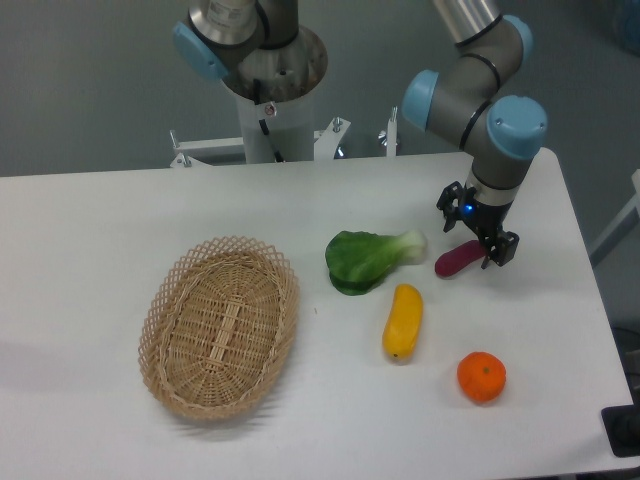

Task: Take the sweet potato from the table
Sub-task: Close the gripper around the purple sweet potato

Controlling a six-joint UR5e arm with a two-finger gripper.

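The sweet potato (pixel 456 260), a small reddish-purple oblong, lies on the white table (pixel 90 240) right of centre. My gripper (pixel 474 234) hangs open right over its right end, one finger (pixel 445 205) behind it and the other (pixel 504 250) in front. The potato's right tip is partly hidden behind the front finger. Whether the fingers touch it cannot be told.
A green bok choy (pixel 367 257) lies just left of the sweet potato. A yellow oblong vegetable (pixel 402 320) sits below it and an orange fruit (pixel 481 377) at front right. A wicker basket (pixel 220 325) stands at left. The table's right edge is close.
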